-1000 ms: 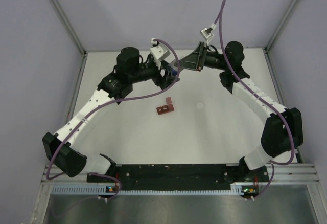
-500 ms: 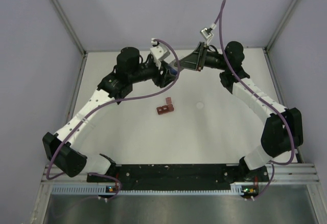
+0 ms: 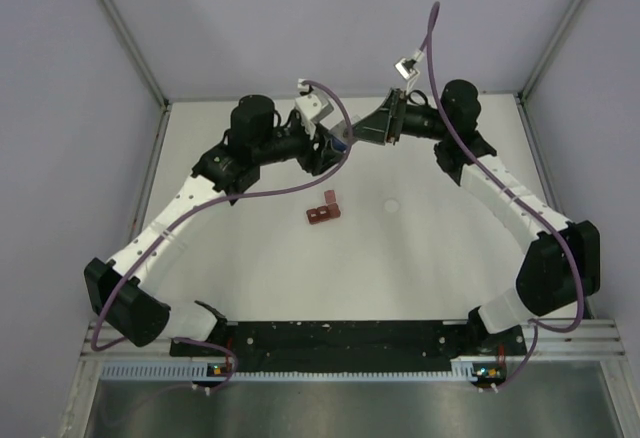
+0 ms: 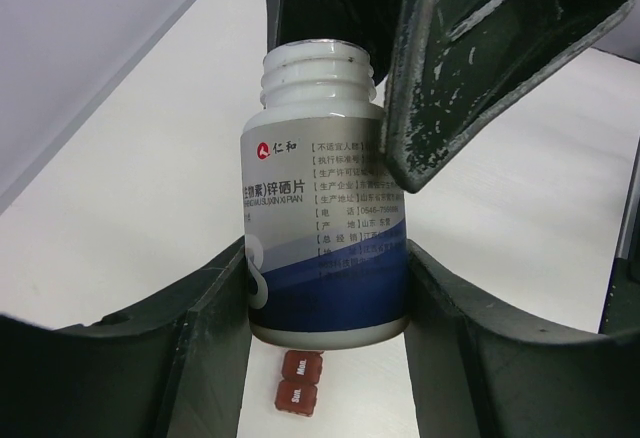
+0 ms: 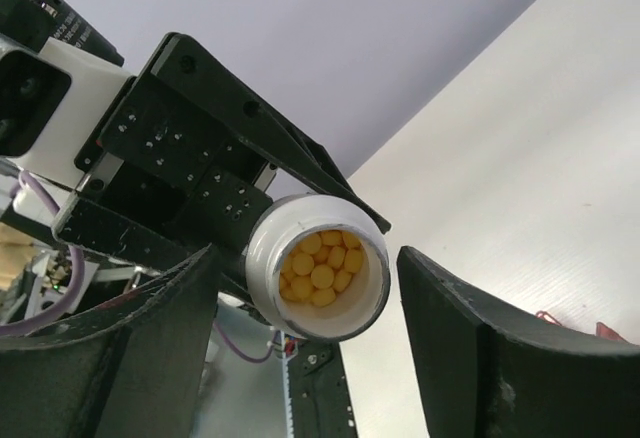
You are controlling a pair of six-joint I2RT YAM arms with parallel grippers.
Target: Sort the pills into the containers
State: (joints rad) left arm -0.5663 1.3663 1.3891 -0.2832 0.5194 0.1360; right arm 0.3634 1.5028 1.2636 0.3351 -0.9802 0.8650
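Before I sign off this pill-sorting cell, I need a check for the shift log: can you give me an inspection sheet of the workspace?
Surface: white table, matte.
Job's things: containers, a red-brown strip lying mid-table, apart from both arms; pill bottle, uncapped, held above the table; yellow pills inside it.
Clutter: small pale spot right of the containers, too small to identify.
Grippers: left gripper shut on the pill bottle's body; right gripper open, fingers either side of the bottle's mouth.
Cables: purple cables looped along both arms.
Surroundings: pale walls, metal frame posts.
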